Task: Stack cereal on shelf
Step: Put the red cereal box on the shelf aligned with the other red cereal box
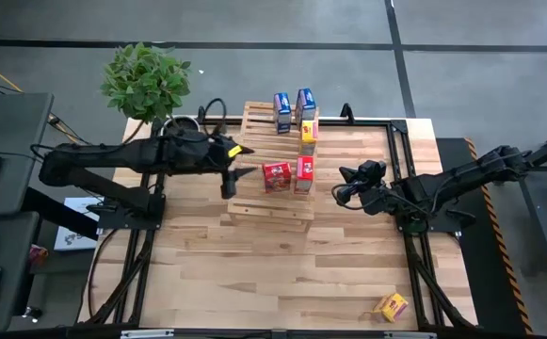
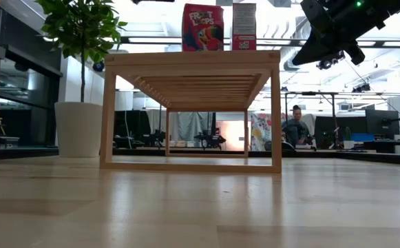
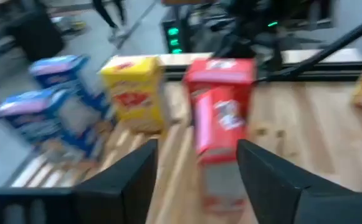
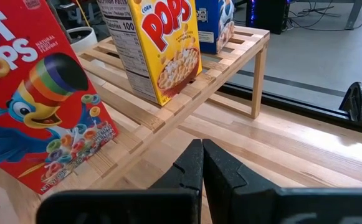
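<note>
The pale slatted shelf (image 1: 254, 202) stands mid-table. On it stand two blue cereal boxes (image 1: 293, 108) at the far end, a yellow one (image 1: 308, 132) and two red ones (image 1: 289, 175) side by side. Another yellow box (image 1: 393, 306) lies on the tabletop near the front right corner. My left gripper (image 1: 245, 160) hovers over the shelf's left part, open. In its wrist view the nearer red box (image 3: 221, 112) stands beyond its fingers, untouched. My right gripper (image 1: 341, 185) hangs shut just right of the shelf, near the red box (image 4: 37, 106) and the yellow box (image 4: 162, 43).
A potted plant (image 1: 146, 80) stands on the table near its far left corner. Black frame rails (image 1: 414, 254) run along the table's sides. Bare planks (image 1: 254, 273) stretch in front of the shelf. In the low view a person (image 2: 296, 131) sits far back in the room.
</note>
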`<state>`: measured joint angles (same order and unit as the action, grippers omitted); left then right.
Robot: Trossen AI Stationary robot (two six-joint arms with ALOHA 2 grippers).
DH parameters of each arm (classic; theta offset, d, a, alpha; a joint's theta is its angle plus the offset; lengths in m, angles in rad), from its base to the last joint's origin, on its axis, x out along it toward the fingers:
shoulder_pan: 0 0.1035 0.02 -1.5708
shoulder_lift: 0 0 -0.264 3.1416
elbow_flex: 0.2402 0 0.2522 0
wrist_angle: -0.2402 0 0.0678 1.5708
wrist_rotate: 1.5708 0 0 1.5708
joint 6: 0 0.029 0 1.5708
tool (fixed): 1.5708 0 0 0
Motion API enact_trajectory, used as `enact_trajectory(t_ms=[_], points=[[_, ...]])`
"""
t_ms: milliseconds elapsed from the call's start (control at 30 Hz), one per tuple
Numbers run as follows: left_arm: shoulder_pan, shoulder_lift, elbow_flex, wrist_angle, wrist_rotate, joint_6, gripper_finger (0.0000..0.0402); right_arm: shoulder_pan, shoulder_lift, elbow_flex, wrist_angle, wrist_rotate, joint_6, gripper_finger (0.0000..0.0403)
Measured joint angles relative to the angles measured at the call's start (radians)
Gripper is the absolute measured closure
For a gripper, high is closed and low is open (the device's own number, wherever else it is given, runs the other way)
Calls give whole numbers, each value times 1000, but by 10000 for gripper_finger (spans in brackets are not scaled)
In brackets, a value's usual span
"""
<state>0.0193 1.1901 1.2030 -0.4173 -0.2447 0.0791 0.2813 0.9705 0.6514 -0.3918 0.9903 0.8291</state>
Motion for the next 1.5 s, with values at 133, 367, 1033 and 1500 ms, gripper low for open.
enact_trajectory(t_ms=[133, 367, 1033, 1500], points=[[4, -77, -140, 48, -102, -25, 264, 0, 0, 0, 1, 0, 0, 402], [49, -193, -512, 460, -113, -108, 389, 0, 0, 0, 10, 0, 1, 402], [64, 73, -602, 836, -53, -239, 401, 0, 0, 0, 23, 2, 1, 402], [19, 86, -602, 869, -88, -256, 401, 0, 0, 0, 23, 2, 2, 402]])
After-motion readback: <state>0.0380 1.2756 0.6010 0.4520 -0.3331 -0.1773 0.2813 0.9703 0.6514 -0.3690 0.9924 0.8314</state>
